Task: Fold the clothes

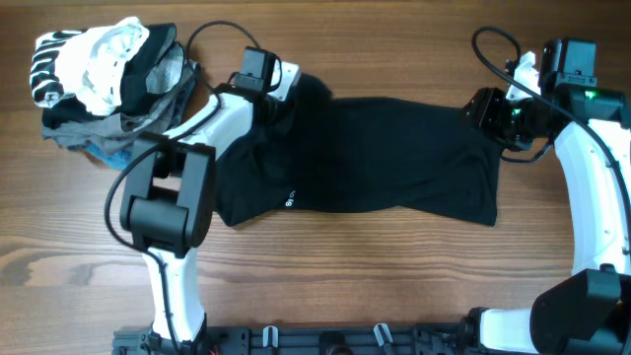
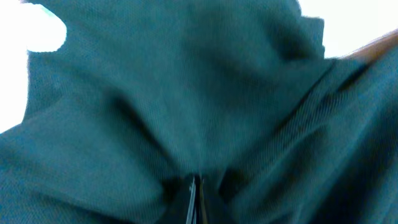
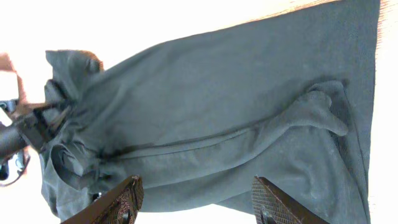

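The black garment (image 1: pixel 375 158) lies spread across the middle of the table, with a tiny white logo mark (image 1: pixel 290 203) near its front left corner. My left gripper (image 1: pixel 281 99) is at the garment's far left corner and is shut on a bunched fold of it; the left wrist view shows the closed fingers (image 2: pixel 194 196) buried in the fabric (image 2: pixel 186 93). My right gripper (image 1: pixel 490 116) is open at the garment's far right corner. In the right wrist view its fingers (image 3: pixel 196 199) hover well above the cloth without gripping.
A pile of white-striped, grey and blue garments (image 1: pixel 108 79) sits at the far left corner of the wooden table (image 1: pixel 394 276). The left arm's body (image 1: pixel 173 197) lies over the garment's left edge. Cables loop near both arms.
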### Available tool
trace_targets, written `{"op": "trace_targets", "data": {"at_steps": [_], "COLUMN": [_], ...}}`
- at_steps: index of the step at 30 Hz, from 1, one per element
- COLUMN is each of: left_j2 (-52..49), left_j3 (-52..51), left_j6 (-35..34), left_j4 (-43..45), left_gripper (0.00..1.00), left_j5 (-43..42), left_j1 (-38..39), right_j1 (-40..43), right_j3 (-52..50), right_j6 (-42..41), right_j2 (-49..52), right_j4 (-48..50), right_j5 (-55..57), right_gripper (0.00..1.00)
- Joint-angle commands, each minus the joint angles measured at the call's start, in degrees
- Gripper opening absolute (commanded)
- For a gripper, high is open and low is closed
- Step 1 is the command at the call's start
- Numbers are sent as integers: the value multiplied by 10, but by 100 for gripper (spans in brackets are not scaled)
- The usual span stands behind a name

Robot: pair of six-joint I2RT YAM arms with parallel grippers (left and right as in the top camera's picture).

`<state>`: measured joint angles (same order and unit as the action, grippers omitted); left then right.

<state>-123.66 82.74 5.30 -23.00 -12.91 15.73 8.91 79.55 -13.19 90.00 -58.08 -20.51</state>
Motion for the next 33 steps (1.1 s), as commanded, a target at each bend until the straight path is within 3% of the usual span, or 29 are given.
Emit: {"op": "trace_targets", "data": {"at_steps": [1, 2, 3, 4, 6, 9, 13, 18, 21, 23, 29, 33], "left_j2": [66, 91, 116, 145, 182, 145, 21, -28, -28, -26, 103, 205], "left_j3": [-20, -20, -20, -20, -20, -20, -20, -20, -20, -20, -20, -20], "left_j6": [2, 2, 3, 2, 3, 3, 3, 3, 2, -8, -43, -42], "left_j4": [-78, -82, -83, -82, -58, 18, 145, 196, 204, 205, 172, 112], "left_gripper": [9, 55, 60, 80, 89, 92, 83, 66, 41, 4, 4, 4], "left_j5": [38, 38, 38, 37, 37, 27, 23, 8, -28, -82, -89, -87], "left_j1": [-34, -37, -36, -36, -36, -36, -36, -36, -36, -36, -51, -52], "right_j1": [-4, -4, -4, -4, -4, -4, -4, -4, -4, -4, -4, -3], "right_j3": [6, 6, 6, 6, 6, 6, 6, 6, 6, 6, 6, 6], "right_j6": [-4, -3, -3, -3, -3, -4, -5, -5, -5, -3, -3, -5], "right_j2": [7, 7, 7, 7, 7, 7, 7, 7, 7, 7, 7, 37], "right_j4": [-1, -1, -1, -1, -1, 0, -1, -8, -11, -11, 26, 134], "right_j5": [4, 4, 4, 4, 4, 4, 4, 4, 4, 4, 47, 185], "right_gripper": [61, 61, 61, 61, 62, 64, 65, 65, 65, 65, 66, 61]}}
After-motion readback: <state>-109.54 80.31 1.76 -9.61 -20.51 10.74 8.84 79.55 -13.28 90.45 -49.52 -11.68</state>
